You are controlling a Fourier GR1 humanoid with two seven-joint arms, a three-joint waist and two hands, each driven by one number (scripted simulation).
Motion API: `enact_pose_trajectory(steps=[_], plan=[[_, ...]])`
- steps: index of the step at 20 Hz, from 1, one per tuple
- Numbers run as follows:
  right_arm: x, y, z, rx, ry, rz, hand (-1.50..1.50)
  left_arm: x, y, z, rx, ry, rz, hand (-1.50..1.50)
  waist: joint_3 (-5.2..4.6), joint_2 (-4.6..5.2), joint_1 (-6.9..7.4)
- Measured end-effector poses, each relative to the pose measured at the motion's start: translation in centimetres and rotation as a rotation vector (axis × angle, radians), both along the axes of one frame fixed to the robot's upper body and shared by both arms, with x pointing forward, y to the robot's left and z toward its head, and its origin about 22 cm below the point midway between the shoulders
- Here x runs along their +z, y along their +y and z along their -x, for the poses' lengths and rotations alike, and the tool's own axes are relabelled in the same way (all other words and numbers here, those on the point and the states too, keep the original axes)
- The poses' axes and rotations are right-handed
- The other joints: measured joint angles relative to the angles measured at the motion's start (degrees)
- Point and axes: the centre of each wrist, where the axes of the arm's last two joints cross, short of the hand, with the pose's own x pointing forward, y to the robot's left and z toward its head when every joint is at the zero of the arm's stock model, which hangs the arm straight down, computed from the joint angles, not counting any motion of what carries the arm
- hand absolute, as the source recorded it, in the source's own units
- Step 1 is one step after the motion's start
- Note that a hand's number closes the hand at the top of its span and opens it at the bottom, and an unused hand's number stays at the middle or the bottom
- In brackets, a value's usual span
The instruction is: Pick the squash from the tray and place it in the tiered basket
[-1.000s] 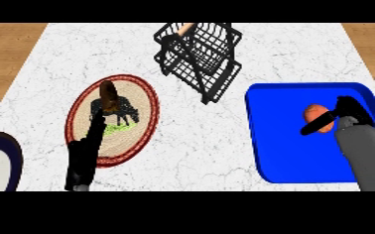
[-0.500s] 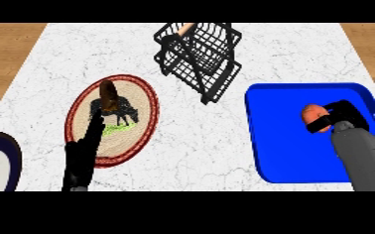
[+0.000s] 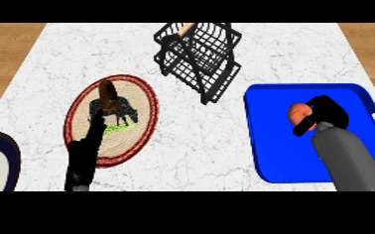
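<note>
On the blue tray, the squash is being grasped: right robot hand appears curled against it. Lift and carry to tiered basket are called for next.

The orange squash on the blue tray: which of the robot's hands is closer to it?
Right. The right hand is on the tray, touching the squash. The left hand is far across the counter, over the oval placemat.
</note>
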Motion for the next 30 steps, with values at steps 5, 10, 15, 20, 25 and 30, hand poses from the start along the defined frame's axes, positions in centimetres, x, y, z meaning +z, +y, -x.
enact_pose_trajectory(steps=[5,10,15,20,25,30], plan=[[-0.3,11.5,1.1,0.252,-0.038,0.015,1.5,-0.3,-0.4,0.0,0.001,0.007,0.003,0.0,-0.11,-0.51,-0.33],[2.6,18.3,4.7,0.322,-0.19,-0.041,1.5,0.0,-0.1,0.2,0.014,0.011,-0.002,0.0,0.36,-0.43,-0.93],[8.4,20.5,7.5,0.325,-0.444,-0.122,1.5,-0.2,0.2,0.6,0.029,0.017,0.002,0.0,0.47,-0.64,-1.66],[15.1,20.8,10.3,0.333,-0.724,-0.11,1.5,-0.2,0.3,0.5,0.029,0.009,0.0,0.0,0.48,-0.6,-1.7],[20.4,21.4,13.4,0.386,-0.893,-0.03,1.5,0.0,-0.1,0.4,0.018,0.009,-0.002,0.0,0.45,-0.5,-1.16],[23.8,21.2,13.5,0.399,-0.977,0.0,1.5,-0.2,-0.5,0.4,0.004,0.009,-0.001,0.0,0.43,-0.24,-0.48]])
